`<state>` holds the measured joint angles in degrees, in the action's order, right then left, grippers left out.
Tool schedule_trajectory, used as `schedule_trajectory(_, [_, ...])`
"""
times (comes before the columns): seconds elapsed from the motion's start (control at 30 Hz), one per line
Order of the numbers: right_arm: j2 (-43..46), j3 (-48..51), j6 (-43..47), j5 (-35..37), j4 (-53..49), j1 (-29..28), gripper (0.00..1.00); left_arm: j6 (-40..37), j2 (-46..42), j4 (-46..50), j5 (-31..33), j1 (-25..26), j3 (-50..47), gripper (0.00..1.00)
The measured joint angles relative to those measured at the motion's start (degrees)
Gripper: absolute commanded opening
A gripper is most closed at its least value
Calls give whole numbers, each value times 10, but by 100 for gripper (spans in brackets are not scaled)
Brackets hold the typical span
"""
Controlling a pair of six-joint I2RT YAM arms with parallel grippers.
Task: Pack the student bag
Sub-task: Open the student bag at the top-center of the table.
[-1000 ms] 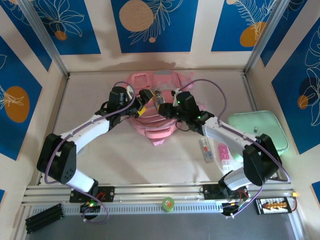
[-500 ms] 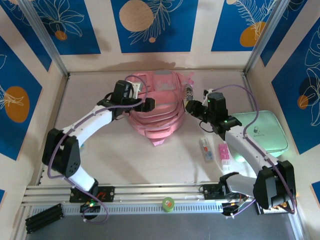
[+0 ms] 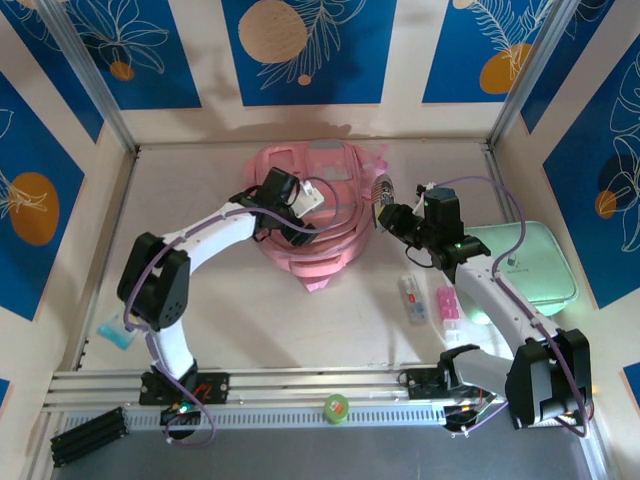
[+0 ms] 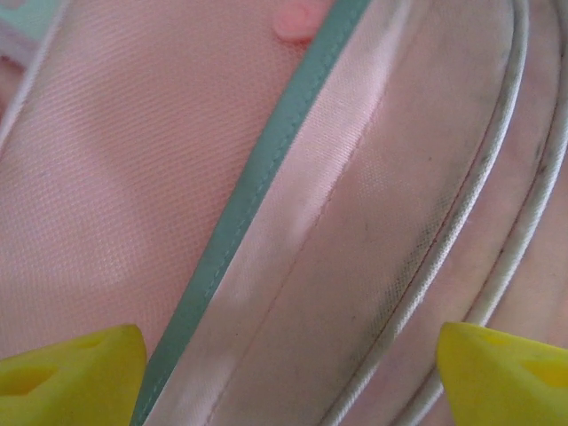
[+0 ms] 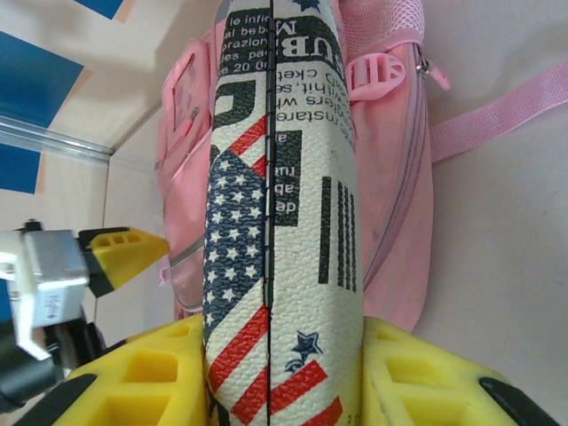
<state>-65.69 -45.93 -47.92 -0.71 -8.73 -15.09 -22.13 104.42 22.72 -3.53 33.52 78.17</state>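
The pink student bag [image 3: 322, 235] lies flat at the back middle of the table. My left gripper [image 3: 303, 200] hovers over its middle, open. In the left wrist view its yellow fingertips [image 4: 75, 368] stand wide apart close above the bag's pink fabric [image 4: 355, 231], beside a teal trim strip [image 4: 257, 177]. My right gripper [image 3: 395, 215] is just right of the bag, shut on a roll-shaped pencil case [image 5: 280, 222] printed with stars, stripes and text. The case [image 3: 383, 190] points toward the bag [image 5: 395, 177].
A flat mint-green case [image 3: 520, 262] lies at the right edge under the right arm. A small white item [image 3: 412, 297] and a pink one [image 3: 447, 305] lie on the table right of centre. A light-blue thing [image 3: 115, 330] sits near the left arm's base.
The right gripper has drawn back from over the bag to its right side, still holding the case. The left gripper has moved down toward the bag, its jaws slightly narrower.
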Motion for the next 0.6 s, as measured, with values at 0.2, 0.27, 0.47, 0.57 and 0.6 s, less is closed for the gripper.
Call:
schedule_trajectory(0.2, [14,2,-7,0,-6,0,27,-75,58,38,41,12,50,60])
schedule_trajectory(0.27, [18,4,-7,0,-8,0,27,-83,68,44,51,13,61,51])
schedule_trajectory(0.47, [33,8,-9,3,-20,0,27,-80,66,42,65,17,69,25])
schedule_trajectory(0.57, [44,8,-16,3,-29,5,27,-78,54,43,54,17,68,12])
schedule_trajectory(0.6, [48,9,-18,5,-30,9,27,-79,47,44,50,17,69,3])
